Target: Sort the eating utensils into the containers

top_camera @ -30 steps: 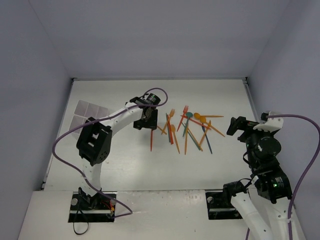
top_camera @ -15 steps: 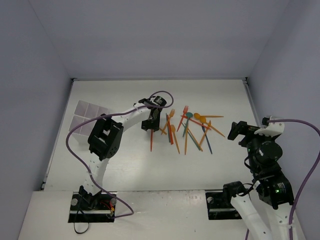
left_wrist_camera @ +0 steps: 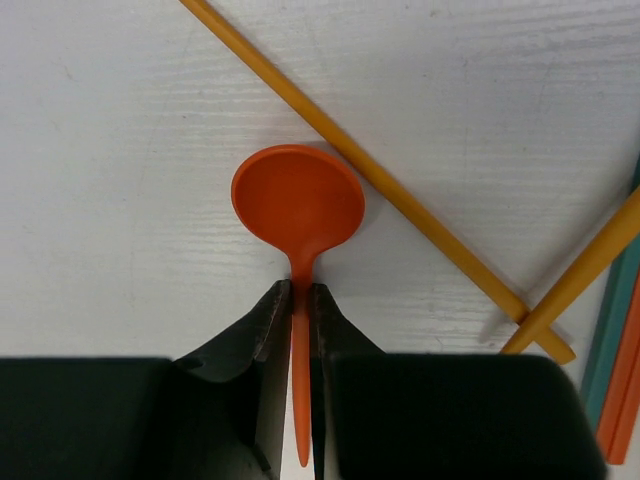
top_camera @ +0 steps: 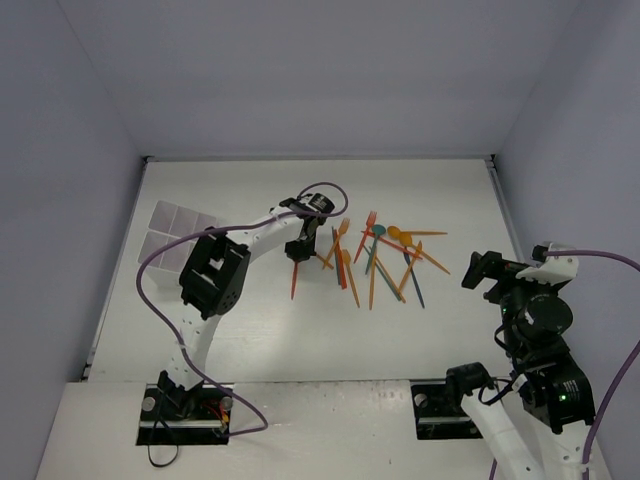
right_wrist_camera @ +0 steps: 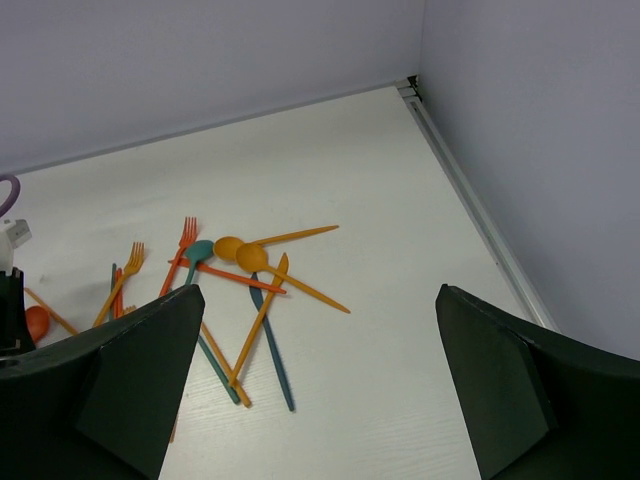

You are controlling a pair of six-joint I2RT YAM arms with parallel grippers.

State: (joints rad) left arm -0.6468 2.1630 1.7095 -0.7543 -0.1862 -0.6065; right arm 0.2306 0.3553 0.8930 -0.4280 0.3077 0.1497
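**A:** Start at the right edge. What are the right fingers (top_camera: 476,270) doing?

**B:** They hang above the counter (top_camera: 250,340) toward its right edge. They are spread wide with nothing between them, and they face the far edge.

**A:** And the left fingers (top_camera: 299,250)?

**B:** Farther in, near the middle of the counter. They are pinching the thin handle of an orange spoon (left_wrist_camera: 298,195), just behind its round bowl. The handle runs back between the two black tips and points toward the near edge, and the bowl sticks out beyond them. I cannot tell whether the bowl rests on the counter or sits just above it.

**A:** Anything beside it?

**B:** A yellow-orange stick (left_wrist_camera: 372,172) lies slantwise just beyond the bowl, right at its rim.

**A:** Where are the other pieces?

**B:** The loose utensils (top_camera: 385,260) lie in a crossed heap just right of the spoon, from the middle of the counter toward the right edge. There are orange forks, two yellow-orange spoons, a teal spoon, a dark blue piece and some red ones.

**A:** And the container?

**B:** The white box (top_camera: 170,232) with square compartments sits against the left edge, toward the far left corner, well apart from the heap.
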